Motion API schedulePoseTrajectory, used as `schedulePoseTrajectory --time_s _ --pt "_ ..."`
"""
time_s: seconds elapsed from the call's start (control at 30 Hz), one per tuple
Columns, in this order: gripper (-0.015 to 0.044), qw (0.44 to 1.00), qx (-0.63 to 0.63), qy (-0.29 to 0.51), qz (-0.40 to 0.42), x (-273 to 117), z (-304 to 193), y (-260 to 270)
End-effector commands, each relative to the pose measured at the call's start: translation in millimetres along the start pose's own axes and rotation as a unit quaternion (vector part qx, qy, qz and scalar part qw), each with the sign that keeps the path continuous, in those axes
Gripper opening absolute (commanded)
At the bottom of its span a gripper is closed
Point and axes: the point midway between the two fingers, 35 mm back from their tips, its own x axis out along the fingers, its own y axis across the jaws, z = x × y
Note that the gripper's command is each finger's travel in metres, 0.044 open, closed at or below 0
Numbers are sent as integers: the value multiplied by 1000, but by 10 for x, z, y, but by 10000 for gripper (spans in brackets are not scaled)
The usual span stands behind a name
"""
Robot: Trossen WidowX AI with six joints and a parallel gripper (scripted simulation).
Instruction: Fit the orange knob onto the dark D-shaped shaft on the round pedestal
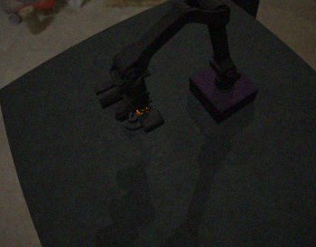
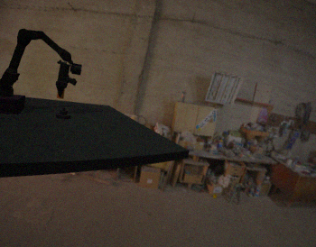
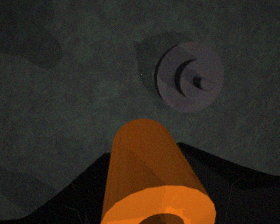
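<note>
The orange knob (image 3: 145,165) (image 1: 138,114) is held between the fingers of my gripper (image 3: 144,155) (image 2: 60,94), which is shut on it. The round pedestal (image 3: 172,87) (image 2: 63,116) stands on the table, grey and stepped. Its short shaft (image 3: 204,83) stands up from the middle; the flat side cannot be made out. In the wrist view the pedestal is ahead of the knob and to the right, apart from it. In the exterior view the knob hangs well above the pedestal. In the top view the gripper partly hides the pedestal (image 1: 132,125).
The dark green table (image 1: 60,162) (image 2: 106,140) bears the arm's purple base block (image 1: 223,95) (image 2: 8,104). The arm's shadow falls across the table. The table's edge and corner show in the exterior view, with a cluttered workshop behind.
</note>
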Motion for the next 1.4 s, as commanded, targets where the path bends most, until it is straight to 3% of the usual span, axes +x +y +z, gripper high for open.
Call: schedulePoseTrajectory --time_s 0.0,0.7,1.1,1.37 --pt "0 1000 -4 -6 -4 5 79 -109" --pt "0 1000 -7 -9 -7 189 288 -692" --pt "0 1000 -8 -9 -7 454 295 -712" --pt "0 1000 -4 -9 -7 414 304 -722"
